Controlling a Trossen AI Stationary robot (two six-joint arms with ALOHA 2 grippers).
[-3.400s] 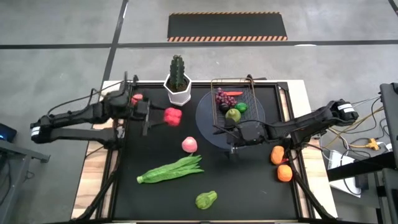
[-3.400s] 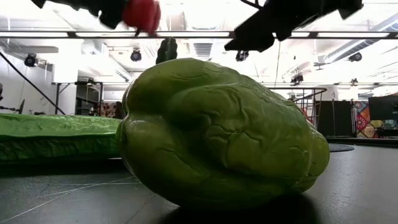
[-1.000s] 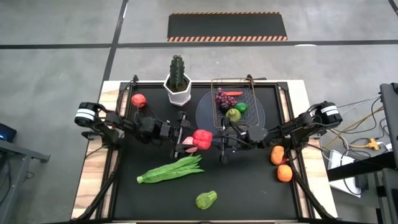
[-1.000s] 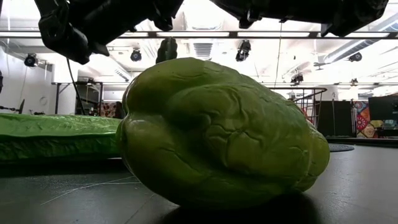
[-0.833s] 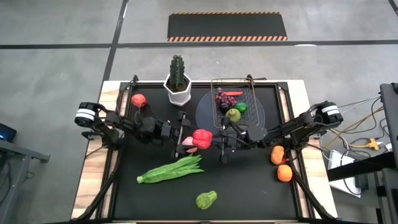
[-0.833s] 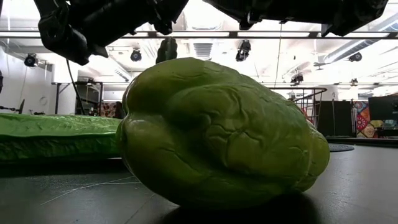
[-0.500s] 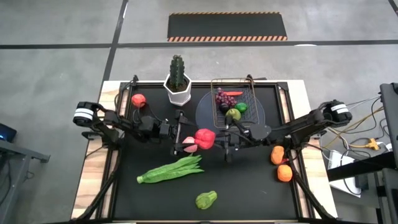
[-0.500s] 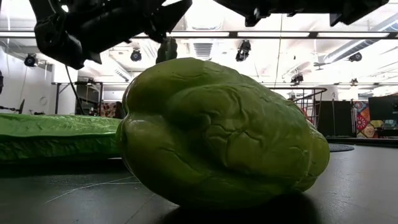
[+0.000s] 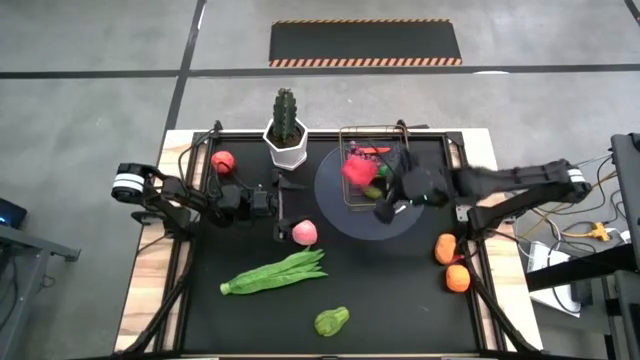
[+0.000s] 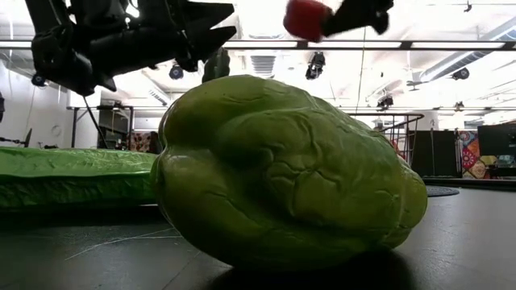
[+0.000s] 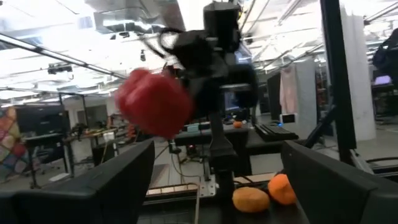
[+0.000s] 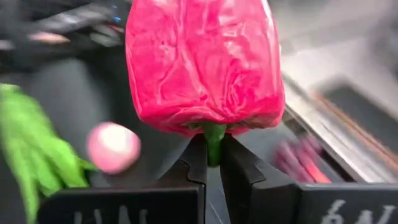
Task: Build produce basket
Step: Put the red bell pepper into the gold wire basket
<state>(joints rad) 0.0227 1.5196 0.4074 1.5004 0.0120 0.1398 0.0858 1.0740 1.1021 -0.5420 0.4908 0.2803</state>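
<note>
A red toy pepper (image 9: 357, 168) hangs above the wire basket (image 9: 398, 150), which stands on a round grey plate (image 9: 335, 205). My right gripper (image 9: 373, 183) is shut on the pepper; it also shows in the right wrist view (image 12: 213, 155). In the basket, a carrot (image 9: 376, 152) and a green fruit (image 9: 386, 172) show beside the pepper. My left gripper (image 9: 284, 208) stands open left of the plate, nothing between its fingers (image 11: 93, 186). In the left wrist view the red pepper (image 11: 154, 102) is beyond them. A pink peach (image 9: 304, 233) lies on the mat just in front of it. My right gripper pinches the red pepper's green stem (image 12: 213, 138) between its two fingertips (image 12: 239, 163). The fingers come from the table's right side, about level. The pepper (image 10: 306, 16) sticks out beyond the fingertips, stem toward the gripper, lifted clear of basket and table.
Long green beans (image 9: 275, 272) and a green pepper (image 9: 331, 321) lie near the front; the green pepper (image 10: 282, 169) fills the low view. A red tomato (image 9: 222, 161) and a potted cactus (image 9: 286, 130) are at the far left, two oranges (image 9: 450, 262) at the right edge.
My right gripper has carried the red pepper from the middle of the table, where it hung between both grippers, up and toward the far right, over the basket. My left gripper has drawn back a little toward the left edge, apart from the pepper.
</note>
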